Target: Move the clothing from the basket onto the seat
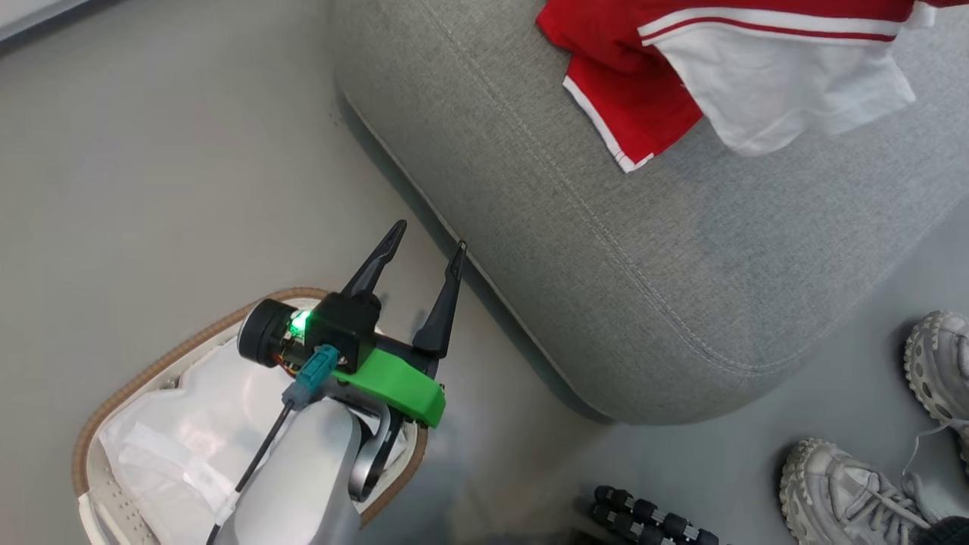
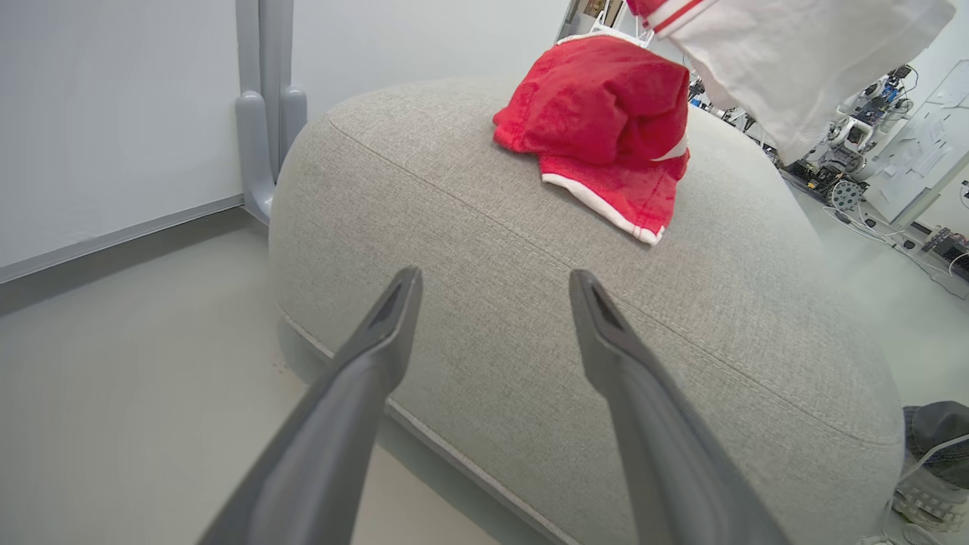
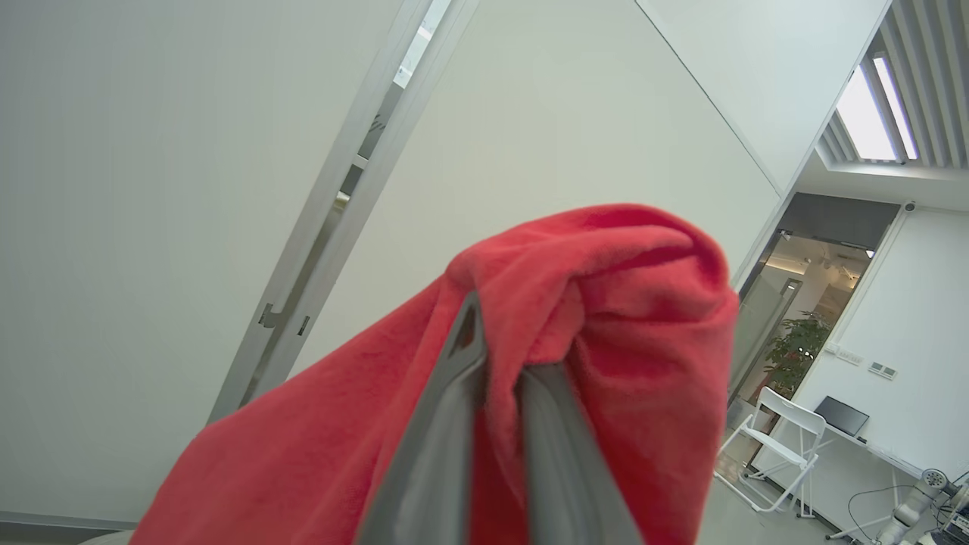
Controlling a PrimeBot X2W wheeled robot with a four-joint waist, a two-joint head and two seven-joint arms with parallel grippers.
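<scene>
**On the grey seat (image 1: 643, 250), one red garment (image 2: 598, 113) lay; a second hung from the right pincer (image 3: 500, 352)**

On the top of the seat, near its far end in the left wrist view, the red garment lay in a loose heap. One flat flap with a thin white edge pointed toward the camera. The whole piece rested on the woven cushion, well away from the stitched seam that runs along the side.

The second garment (image 1: 764, 83), red with a large white panel and white and red stripe trim, hung above the same end of the seat. In the head view it partly covered the first one. Whether its lower edge touched the cushion, I cannot tell. In the right wrist view the right pincer was clenched on a fold of red cloth, which bunched over and around both dark fingers and hid the tip of the right one.

The left pincer (image 1: 430, 236) was released, with its two fingers spread wide and nothing between them. It was held over the grey floor (image 1: 151, 151), just beside the lower edge of the seat, and the fingers pointed at the cushion. Its pale forearm (image 1: 303, 477) crossed above the basket (image 1: 151, 363), which stood on the floor near the corner of the seat. Inside the brown woven rim the white liner (image 1: 182, 431) showed, creased.

At the lower right of the head view a pair of pale sneakers (image 1: 848, 492) stood on the floor, near the seat.
</scene>
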